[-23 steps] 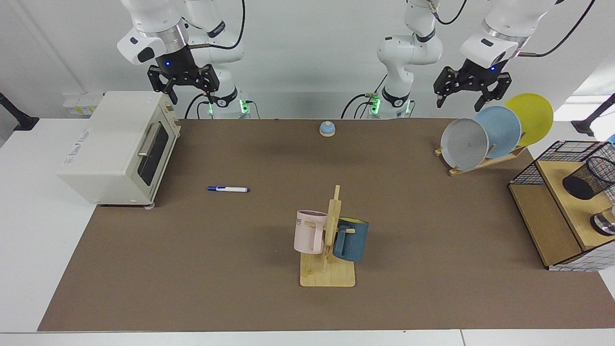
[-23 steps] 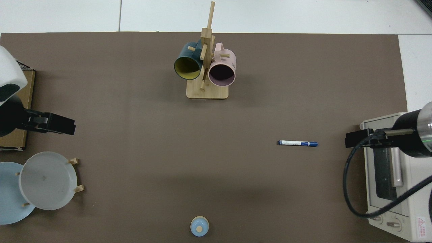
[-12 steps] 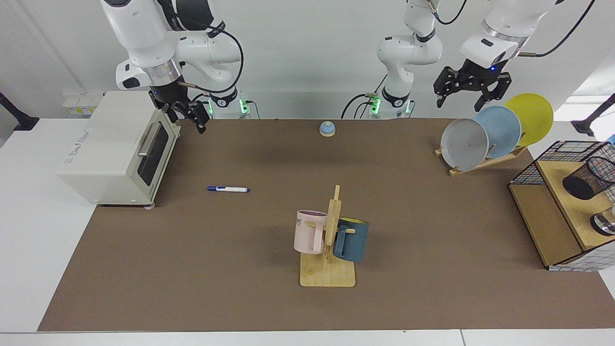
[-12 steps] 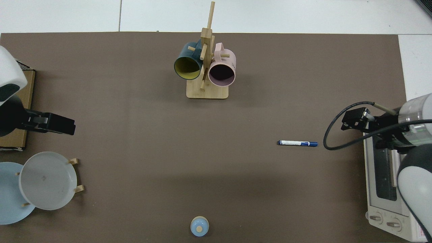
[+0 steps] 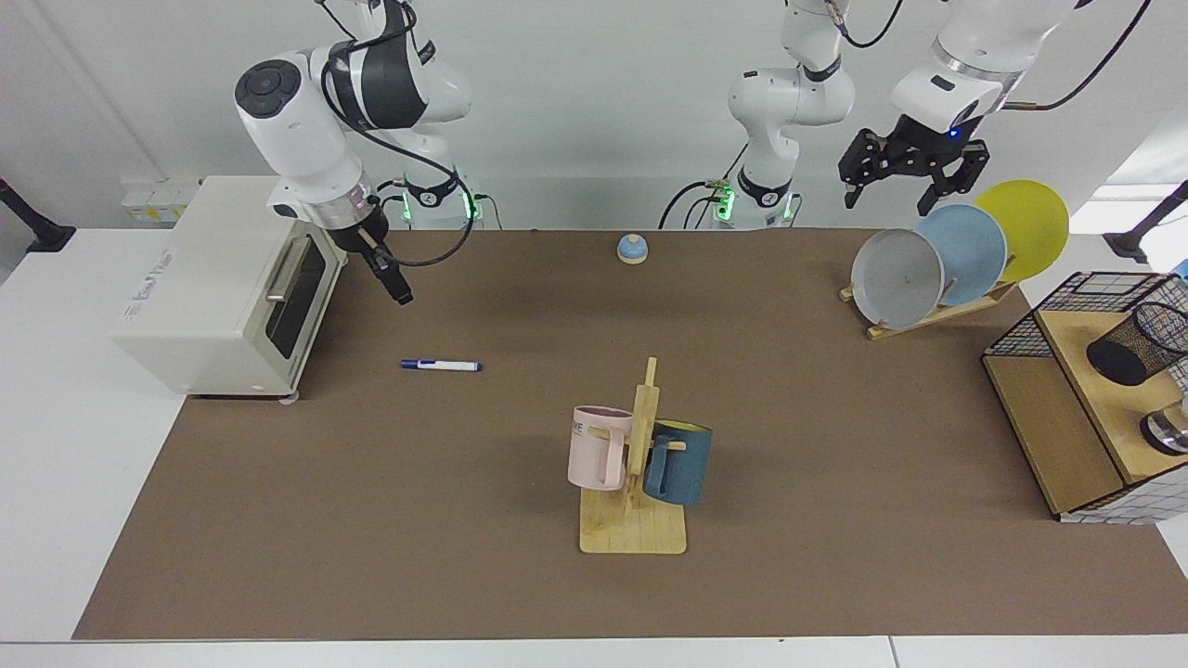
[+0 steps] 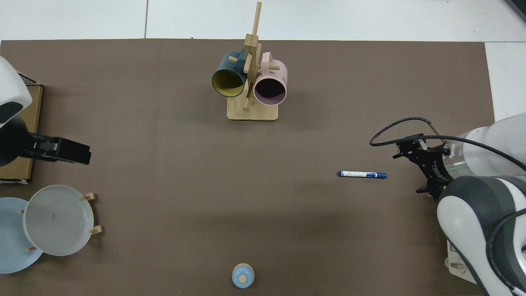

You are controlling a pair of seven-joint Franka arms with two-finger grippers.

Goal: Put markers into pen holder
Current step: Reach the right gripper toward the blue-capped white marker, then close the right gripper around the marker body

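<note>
Right gripper [image 5: 399, 295], fingers wide open, hangs above the white blue-capped marker [image 5: 441, 366] for pickup; left gripper [image 5: 898, 181], fingers spread, waits far off.

A white barrel and dark blue cap are shown on the marker [image 5: 441, 366] — the desk [image 5: 835, 417] is covered in brown, the pen holder [image 5: 1137, 345] meshed black.

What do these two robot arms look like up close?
Both are glossy white, rounded arms with dark grey joint bands and black cables looping alongside. Each ends in a black two-finger gripper: the right gripper, the left gripper. Green lights glow at both bases.
</note>
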